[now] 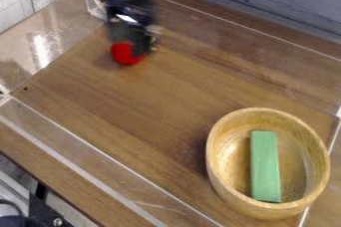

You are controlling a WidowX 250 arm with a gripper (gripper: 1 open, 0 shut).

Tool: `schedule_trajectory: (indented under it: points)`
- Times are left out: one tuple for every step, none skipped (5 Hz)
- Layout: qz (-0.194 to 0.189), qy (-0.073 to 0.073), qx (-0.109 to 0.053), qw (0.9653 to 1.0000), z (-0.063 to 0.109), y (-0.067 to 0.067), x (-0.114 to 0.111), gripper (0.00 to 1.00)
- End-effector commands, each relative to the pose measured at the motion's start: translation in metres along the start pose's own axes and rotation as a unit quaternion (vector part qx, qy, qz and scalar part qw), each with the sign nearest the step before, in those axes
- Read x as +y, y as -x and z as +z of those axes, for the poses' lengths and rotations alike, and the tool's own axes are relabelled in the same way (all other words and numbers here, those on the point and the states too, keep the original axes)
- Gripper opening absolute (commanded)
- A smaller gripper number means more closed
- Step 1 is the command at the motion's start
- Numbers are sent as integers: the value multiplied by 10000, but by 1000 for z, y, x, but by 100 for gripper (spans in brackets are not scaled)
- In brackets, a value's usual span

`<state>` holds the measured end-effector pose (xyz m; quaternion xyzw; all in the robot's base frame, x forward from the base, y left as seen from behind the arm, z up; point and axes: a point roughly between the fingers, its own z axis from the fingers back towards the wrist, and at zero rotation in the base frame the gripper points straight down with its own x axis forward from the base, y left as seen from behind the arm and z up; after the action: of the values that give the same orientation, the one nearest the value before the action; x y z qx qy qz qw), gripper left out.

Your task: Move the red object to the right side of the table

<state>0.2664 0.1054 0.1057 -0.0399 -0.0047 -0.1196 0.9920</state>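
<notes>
One tool [130, 40], blurred but apparently spread wide, sits over the red object [126, 55]; nothing gripped.

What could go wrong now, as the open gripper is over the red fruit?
The red fruit is round and partly hidden under the blurred gripper; closing off-centre may make it roll away.
</notes>
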Motion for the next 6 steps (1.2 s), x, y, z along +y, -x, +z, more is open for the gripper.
schedule_trajectory:
  points:
    - [-70,114,-318,9994,2,-5,17,100]
    - [-429,5,-472,9980,-3,-8,30,100]
    - [-656,-92,-608,9959,-7,-14,36,100]
    - [-901,-160,-702,9933,-10,-28,49,100]
    - [-1105,-205,-768,9907,-15,-39,65,100]
    - [-1209,-207,-829,9890,-11,-40,62,100]
